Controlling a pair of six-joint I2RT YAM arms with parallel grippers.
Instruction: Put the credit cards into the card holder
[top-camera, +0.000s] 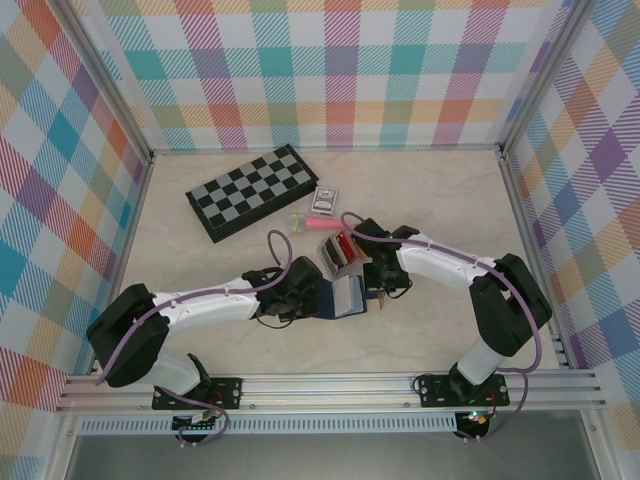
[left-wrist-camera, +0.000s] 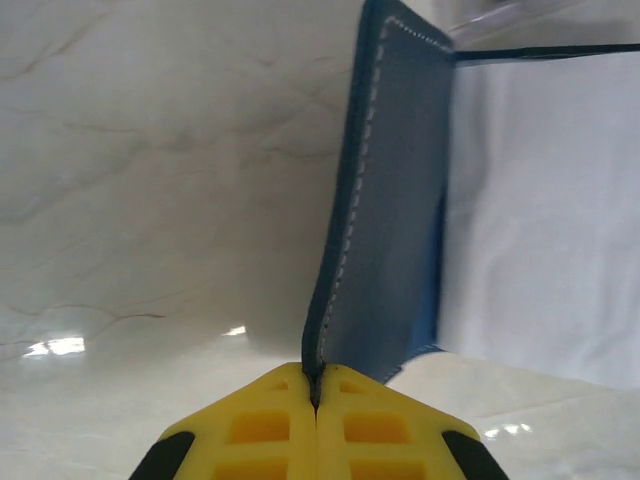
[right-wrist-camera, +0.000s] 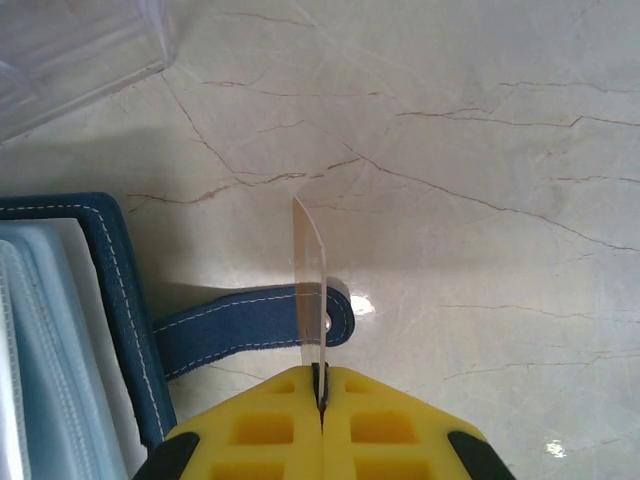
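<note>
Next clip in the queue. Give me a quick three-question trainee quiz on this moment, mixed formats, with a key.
1. True or false: the left gripper is shut on the edge of the card holder cover.
2. What does the right gripper pinch? A) nothing; B) a thin card, seen edge-on; C) the card holder's cover.
3. Short answer: in the top view, what colour shows inside the clear box?

Key: 1 true; 2 B; 3 red.
</note>
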